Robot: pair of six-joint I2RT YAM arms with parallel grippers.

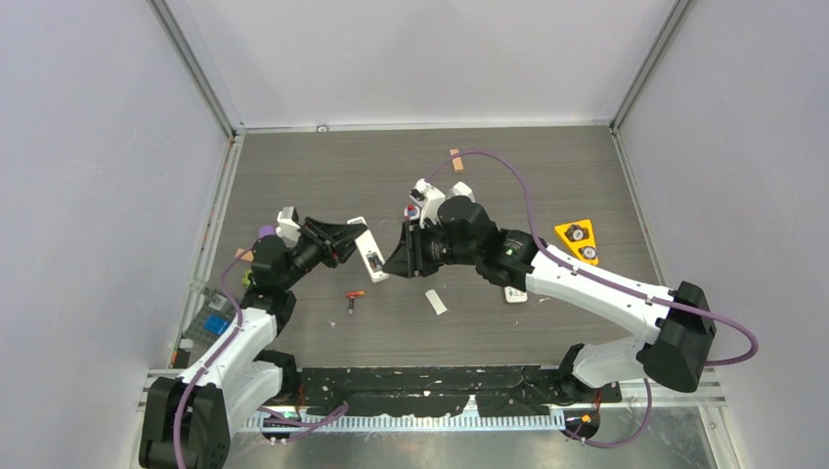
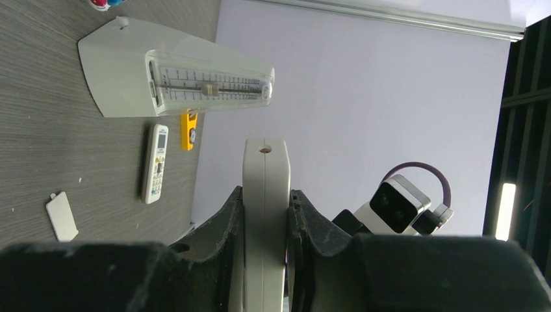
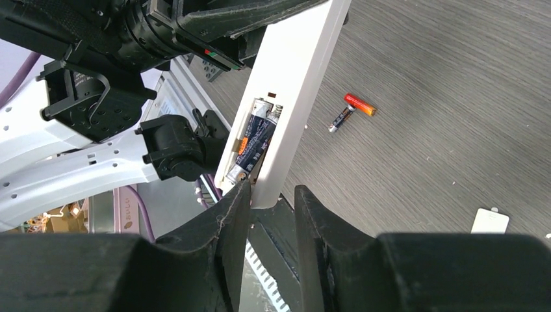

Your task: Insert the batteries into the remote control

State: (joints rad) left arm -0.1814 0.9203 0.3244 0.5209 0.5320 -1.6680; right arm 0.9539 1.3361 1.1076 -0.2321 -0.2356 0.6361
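Note:
My left gripper [image 1: 344, 243] [image 2: 265, 198] is shut on the long white remote control [image 1: 370, 252] [image 2: 265, 175] and holds it tilted above the table. In the right wrist view the remote's [image 3: 292, 84] open compartment shows a dark battery with an orange band [image 3: 255, 140] lying in it. My right gripper [image 1: 402, 256] [image 3: 269, 195] is open at the remote's free end, its left finger against that end. Two loose batteries [image 3: 351, 111] [image 1: 355, 296] lie on the table. The small white cover [image 1: 435, 302] [image 3: 489, 221] [image 2: 62, 216] lies flat nearby.
A white metronome [image 2: 175, 84] stands behind the remote, mostly hidden under my right arm in the top view. A shorter white remote with buttons [image 2: 155, 162] [image 1: 515, 293] and a yellow triangular piece [image 1: 577, 239] lie to the right. Grey walls enclose the table.

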